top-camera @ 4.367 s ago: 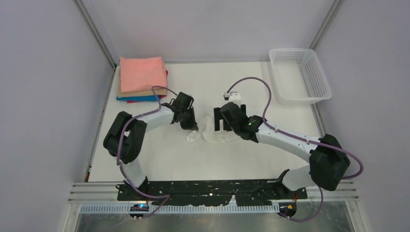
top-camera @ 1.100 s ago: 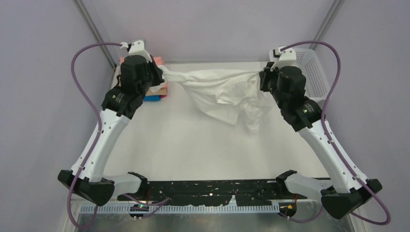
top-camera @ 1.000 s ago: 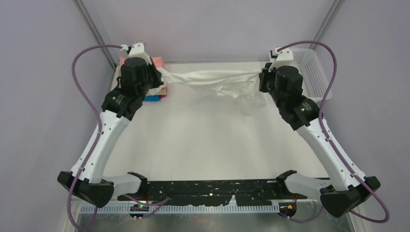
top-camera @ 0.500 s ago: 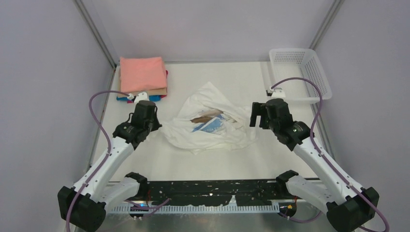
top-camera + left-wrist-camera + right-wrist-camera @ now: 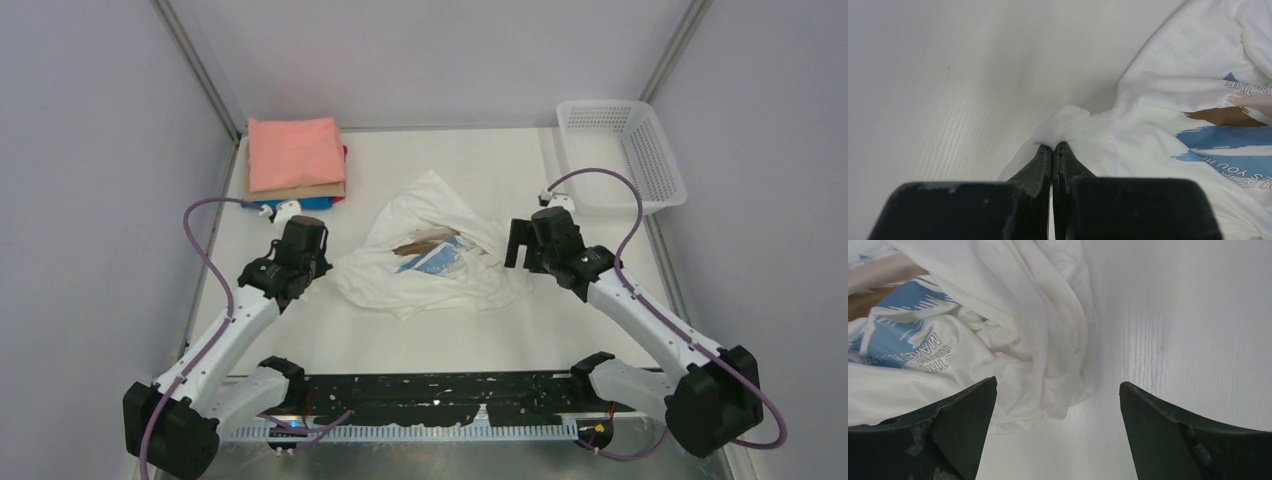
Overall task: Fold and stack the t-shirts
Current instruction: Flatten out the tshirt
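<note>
The white t-shirt (image 5: 430, 265), its blue and brown print showing, lies crumpled at the middle of the table (image 5: 400, 330). At its 9 o'clock edge the left gripper (image 5: 1053, 147) is clenched on a small bunch of cloth. At 3 o'clock the right gripper (image 5: 1057, 390) is spread wide over the hem, holding nothing. The folded t-shirts (image 5: 295, 155), salmon-pink on top, sit stacked at 11 o'clock, and a mesh basket (image 5: 660, 165) stands at 2 o'clock.

White table (image 5: 450, 340), pale lilac walls (image 5: 100, 150), metal corner posts (image 5: 200, 70).
</note>
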Robot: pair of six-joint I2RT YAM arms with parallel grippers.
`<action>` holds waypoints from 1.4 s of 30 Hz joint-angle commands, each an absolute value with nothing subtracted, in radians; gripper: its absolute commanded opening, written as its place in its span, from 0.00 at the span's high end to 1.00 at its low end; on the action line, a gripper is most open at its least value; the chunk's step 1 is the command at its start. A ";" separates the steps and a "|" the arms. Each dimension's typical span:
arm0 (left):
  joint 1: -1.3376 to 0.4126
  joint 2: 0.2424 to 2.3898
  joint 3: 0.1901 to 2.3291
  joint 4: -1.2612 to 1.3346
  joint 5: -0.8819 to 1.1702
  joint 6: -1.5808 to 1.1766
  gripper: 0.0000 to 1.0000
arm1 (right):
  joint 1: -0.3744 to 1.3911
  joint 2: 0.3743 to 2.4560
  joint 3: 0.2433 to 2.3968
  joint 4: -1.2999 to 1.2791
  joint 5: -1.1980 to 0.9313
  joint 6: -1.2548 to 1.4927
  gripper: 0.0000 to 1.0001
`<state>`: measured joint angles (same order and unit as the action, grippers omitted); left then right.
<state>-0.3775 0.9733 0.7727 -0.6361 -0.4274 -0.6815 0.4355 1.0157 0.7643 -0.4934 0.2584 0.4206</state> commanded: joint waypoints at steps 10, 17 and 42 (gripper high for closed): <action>-0.373 1.000 0.761 -0.566 -0.428 -0.696 1.00 | 0.436 1.388 0.807 -0.376 0.169 0.485 0.32; -0.373 1.011 0.758 -0.560 -0.438 -0.695 1.00 | 0.442 1.461 0.853 -0.422 0.334 0.514 0.65; -0.368 0.556 1.305 -0.640 -0.499 -0.457 1.00 | 0.443 0.727 1.464 -0.633 0.560 0.231 0.94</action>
